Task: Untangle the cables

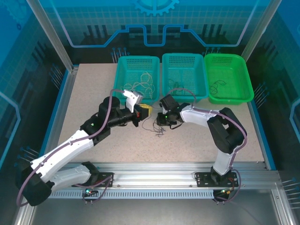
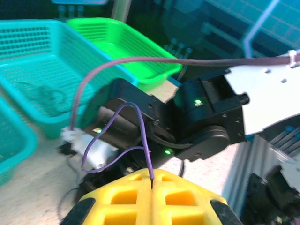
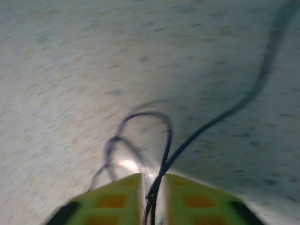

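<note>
Three baskets out past the fingertips: a teal basket beyond the left gripper, a second teal basket beyond the right gripper, and one green basket off to its right. Two arms, two grippers. One purple cable sits at the left tip. The loose cables between the tips are too tangled to count.

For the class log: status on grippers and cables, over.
Left gripper shut on purple cable. Right gripper closing on dark cable. Loose strands on table between them. Teal basket close behind left gripper.
</note>
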You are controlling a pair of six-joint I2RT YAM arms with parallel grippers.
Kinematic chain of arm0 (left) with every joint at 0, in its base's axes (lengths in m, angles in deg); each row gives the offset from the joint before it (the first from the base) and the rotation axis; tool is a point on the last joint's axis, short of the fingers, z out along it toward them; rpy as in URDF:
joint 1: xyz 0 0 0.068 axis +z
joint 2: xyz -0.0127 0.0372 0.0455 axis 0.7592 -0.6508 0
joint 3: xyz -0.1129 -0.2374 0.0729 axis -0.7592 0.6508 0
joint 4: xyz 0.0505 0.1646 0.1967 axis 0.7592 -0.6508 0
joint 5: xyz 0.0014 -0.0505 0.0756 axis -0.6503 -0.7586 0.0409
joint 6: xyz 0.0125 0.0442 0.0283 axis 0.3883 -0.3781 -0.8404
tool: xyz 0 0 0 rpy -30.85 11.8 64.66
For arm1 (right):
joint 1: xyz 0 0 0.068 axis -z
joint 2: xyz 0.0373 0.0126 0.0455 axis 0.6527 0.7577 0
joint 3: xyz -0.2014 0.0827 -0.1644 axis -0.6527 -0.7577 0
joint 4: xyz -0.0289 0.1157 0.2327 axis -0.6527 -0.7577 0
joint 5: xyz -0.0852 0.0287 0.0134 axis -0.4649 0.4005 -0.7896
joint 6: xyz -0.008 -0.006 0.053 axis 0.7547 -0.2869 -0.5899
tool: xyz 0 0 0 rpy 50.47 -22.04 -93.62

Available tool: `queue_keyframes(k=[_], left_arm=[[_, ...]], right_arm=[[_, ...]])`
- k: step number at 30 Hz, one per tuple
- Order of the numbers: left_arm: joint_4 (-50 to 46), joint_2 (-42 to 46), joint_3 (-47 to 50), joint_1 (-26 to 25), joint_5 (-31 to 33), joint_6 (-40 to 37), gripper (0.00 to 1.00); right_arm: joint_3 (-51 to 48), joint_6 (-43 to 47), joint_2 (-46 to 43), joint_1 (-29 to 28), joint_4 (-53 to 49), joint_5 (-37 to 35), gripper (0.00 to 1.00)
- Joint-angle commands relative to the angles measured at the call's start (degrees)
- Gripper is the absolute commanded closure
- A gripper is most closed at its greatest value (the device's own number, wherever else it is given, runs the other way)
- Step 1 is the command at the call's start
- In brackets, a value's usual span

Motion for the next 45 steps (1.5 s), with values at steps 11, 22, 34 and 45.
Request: queue_keyframes(k=[11, 22, 34, 45], left_arm=[[-20.0, 23.5, -3.5, 9.5, 41.7, -9.2, 1.00], [-23.3, 25.3, -4.5, 11.7, 57.4, -5.6, 1.00], [-22.4, 25.3, -4.7, 16.4, 56.1, -3.4, 1.00], [-16.8, 18.8, -5.3, 20.6, 20.1, 0.2, 1.00]], right_arm=[[-11.0, -6.2, -11.5, 21.3, -7.3, -15.2, 0.93], [-17.9, -6.7, -23.8, 40.9, -6.0, -13.1, 1.00], [-23.1, -6.8, -29.0, 54.4, -4.1, -5.8, 1.00], [-22.4, 1.4, -30.7, 37.9, -2.8, 5.9, 0.96]])
